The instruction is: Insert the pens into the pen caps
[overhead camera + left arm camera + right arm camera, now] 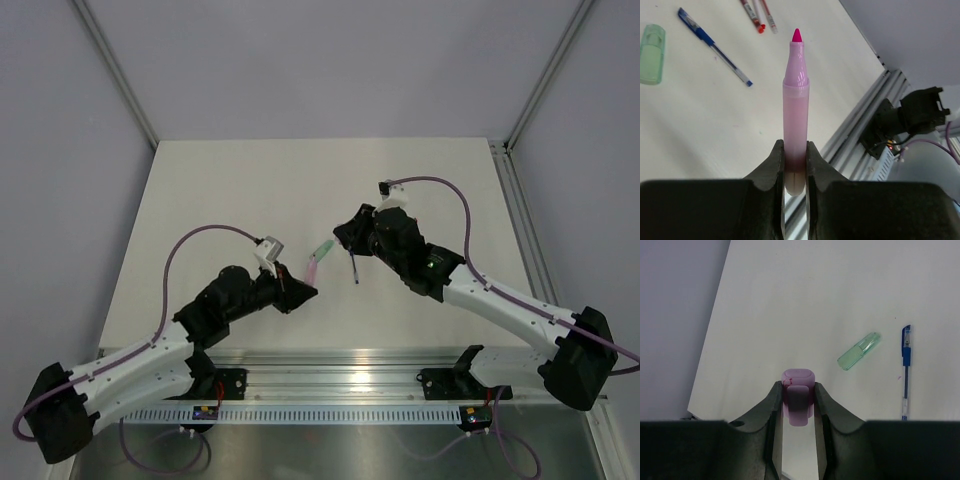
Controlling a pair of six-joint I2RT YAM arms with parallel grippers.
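Observation:
My left gripper (795,145) is shut on the lower end of a pink pen (795,100), whose bare magenta tip points up and away. In the top view the left gripper (302,291) holds this pen (312,268) tilted above the table centre. My right gripper (798,387) is shut on a pale pink cap (798,377), and in the top view it (345,236) hovers just right of the pen. A pale green cap (858,351) and a blue pen (905,372) lie on the table. Three red pens (757,15) lie further off.
The green cap (322,248) lies between the two grippers and the blue pen (352,268) just below the right one in the top view. An aluminium rail (340,362) with the arm bases runs along the near edge. Frame posts and grey walls bound the white table (250,190).

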